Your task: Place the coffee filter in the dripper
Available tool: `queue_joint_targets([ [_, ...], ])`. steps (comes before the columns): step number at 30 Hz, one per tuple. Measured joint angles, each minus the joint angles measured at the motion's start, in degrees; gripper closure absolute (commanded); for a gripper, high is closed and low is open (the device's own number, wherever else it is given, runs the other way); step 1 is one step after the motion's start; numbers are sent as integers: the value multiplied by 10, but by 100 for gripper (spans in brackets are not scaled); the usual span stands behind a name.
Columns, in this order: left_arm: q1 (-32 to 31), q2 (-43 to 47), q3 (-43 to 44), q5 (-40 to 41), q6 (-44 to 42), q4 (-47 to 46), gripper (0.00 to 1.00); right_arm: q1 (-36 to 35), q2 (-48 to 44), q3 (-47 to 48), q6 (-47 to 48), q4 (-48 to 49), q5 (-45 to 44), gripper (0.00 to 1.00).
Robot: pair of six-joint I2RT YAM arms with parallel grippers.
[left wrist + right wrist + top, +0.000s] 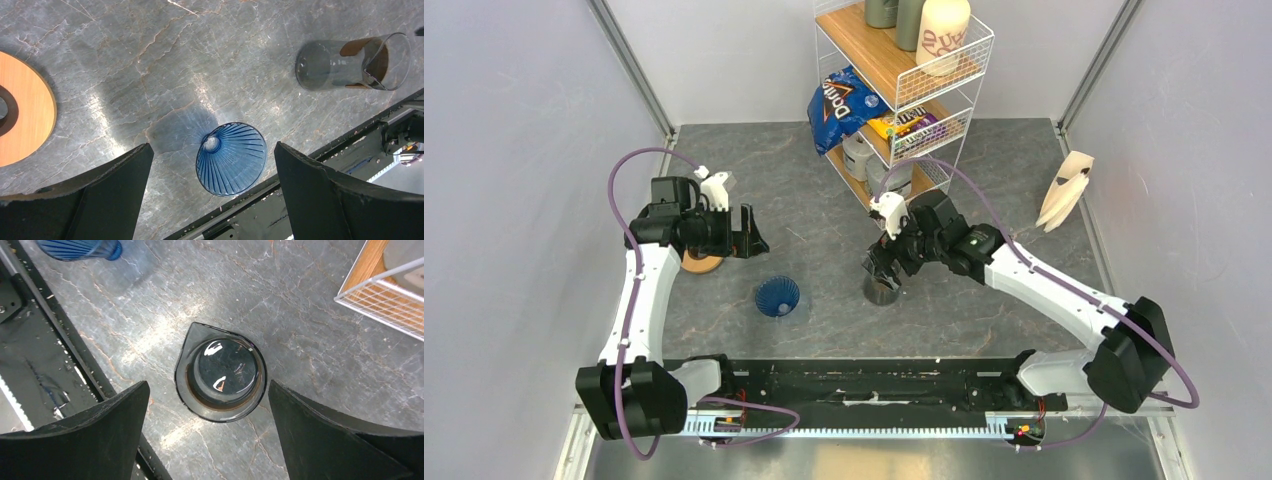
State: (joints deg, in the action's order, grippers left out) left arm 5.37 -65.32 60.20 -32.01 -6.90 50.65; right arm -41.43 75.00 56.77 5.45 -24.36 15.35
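The grey marbled desk is carrying a white wire shelf at the middle of its far edge, and a blue chip bag is resting in the shelf's middle tier.

The left arm is reaching in from the near left corner. The left gripper is hanging with its claw spread wide and holding nothing. In its wrist camera the wide blue mouth of the dripper is showing between the two fingers.

The right arm is stretching from the near right corner toward the middle of the desk. The right gripper is hovering over the dark glass cup, its claw likewise spread wide and gripping nothing.

The coffee filter is leaning by the right edge, near the far right corner, well apart from both claws. A wooden ring is lying toward the left edge, just beside the left claw. The dripper is sitting left of centre, toward the near edge, standing upright, between the ring and the cup.
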Motion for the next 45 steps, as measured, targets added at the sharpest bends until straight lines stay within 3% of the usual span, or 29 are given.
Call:
queue_joint_targets([
  [7,17,-55,31,28,-24,34,0,5,-23,91,23,-89,16,3],
  [16,175,-176,40,44,-106,51,0,87,-70,93,47,-171,60,3],
  [21,240,-211,9,37,-110,-2,0,112,-83,66,50,-193,78,3],
  [34,373,-209,-109,-5,7,-181,2,120,-80,63,50,-204,108,3],
  [45,388,-254,-158,-69,149,-346,13,120,-66,63,51,-206,118,3],
])
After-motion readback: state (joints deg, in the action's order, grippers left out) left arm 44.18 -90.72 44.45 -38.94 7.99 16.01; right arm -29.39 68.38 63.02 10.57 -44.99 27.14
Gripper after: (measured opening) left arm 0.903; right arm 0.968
